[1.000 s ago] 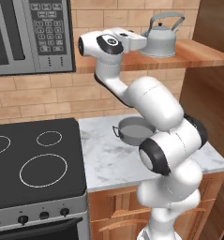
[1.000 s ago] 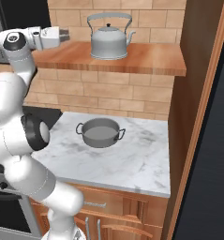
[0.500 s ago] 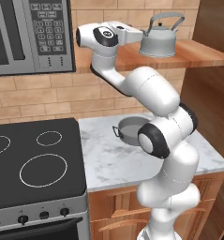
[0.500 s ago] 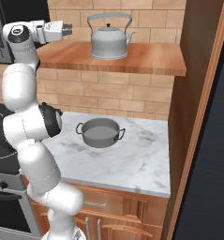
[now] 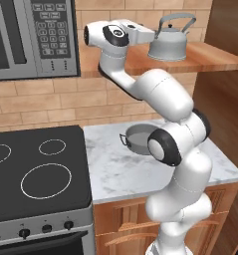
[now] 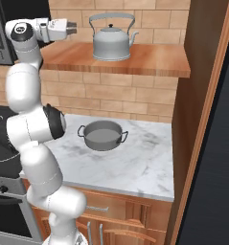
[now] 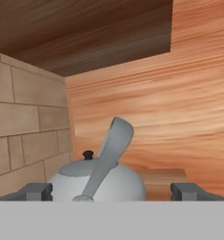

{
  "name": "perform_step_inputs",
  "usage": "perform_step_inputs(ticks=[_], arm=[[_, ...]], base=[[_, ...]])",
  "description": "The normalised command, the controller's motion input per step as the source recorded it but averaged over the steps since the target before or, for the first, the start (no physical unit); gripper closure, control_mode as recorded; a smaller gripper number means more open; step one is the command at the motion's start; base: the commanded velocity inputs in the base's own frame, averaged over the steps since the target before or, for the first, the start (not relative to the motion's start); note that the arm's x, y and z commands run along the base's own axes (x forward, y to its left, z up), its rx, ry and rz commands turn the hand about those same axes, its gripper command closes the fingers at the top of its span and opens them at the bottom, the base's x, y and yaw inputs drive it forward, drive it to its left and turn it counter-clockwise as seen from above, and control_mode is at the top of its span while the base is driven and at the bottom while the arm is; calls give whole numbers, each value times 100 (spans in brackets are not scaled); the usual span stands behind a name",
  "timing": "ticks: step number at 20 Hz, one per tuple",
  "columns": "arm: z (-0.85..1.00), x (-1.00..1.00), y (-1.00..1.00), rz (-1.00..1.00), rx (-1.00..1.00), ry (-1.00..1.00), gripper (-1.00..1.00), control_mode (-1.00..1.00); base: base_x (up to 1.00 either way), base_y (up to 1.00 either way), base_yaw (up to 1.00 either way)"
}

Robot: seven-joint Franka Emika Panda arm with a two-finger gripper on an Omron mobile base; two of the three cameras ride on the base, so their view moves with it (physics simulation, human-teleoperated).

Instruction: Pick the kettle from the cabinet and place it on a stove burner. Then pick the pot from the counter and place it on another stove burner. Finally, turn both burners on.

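The silver-grey kettle (image 5: pixel 168 42) (image 6: pixel 111 43) stands upright on the brown cabinet shelf (image 5: pixel 210 55) (image 6: pixel 154 60). My gripper (image 5: pixel 154 36) (image 6: pixel 73 28) is level with it, just to its left, open and not touching it. In the hand view the gripper (image 7: pixel 112 192) stands open with the kettle (image 7: pixel 101 180) close ahead between the two fingertips (image 7: pixel 36 191), its arched handle edge-on. The low grey pot (image 5: pixel 138 137) (image 6: pixel 102 135) sits on the marble counter (image 5: pixel 120 169) (image 6: pixel 140 162), partly behind my arm in the left base view. The black stove (image 5: pixel 36 169) lies left of the counter.
A microwave (image 5: pixel 31 37) hangs above the stove, close to my raised arm. A brick wall backs the shelf, and a tall dark wood panel (image 6: pixel 202 95) closes it on the right. The stove's knobs (image 5: pixel 46 228) line its front.
The hand has moved right along the shelf toward the kettle, and the arm has straightened up. The jaws have stayed open. Kettle and pot have not moved.
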Motion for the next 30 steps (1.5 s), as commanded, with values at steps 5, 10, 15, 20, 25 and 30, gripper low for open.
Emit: perform_step_inputs(ticks=[5, 10, 15, 20, 25, 30], arm=[[13, 18, 0, -5, 3, 0, -100, -100], [13, 14, 0, -4, 2, 0, -100, -100], [1, 4, 0, -2, 0, 0, -100, -100], [0, 14, -3, 0, 0, 0, -100, -100], [3, 18, -16, 0, 5, 0, -100, -100], [3, 4, -35, 0, 14, 4, -100, -100]], base=[[0, 0, 0], [0, 0, 0], [0, 0, 0], [0, 0, 0], [0, 0, 0], [0, 0, 0]])
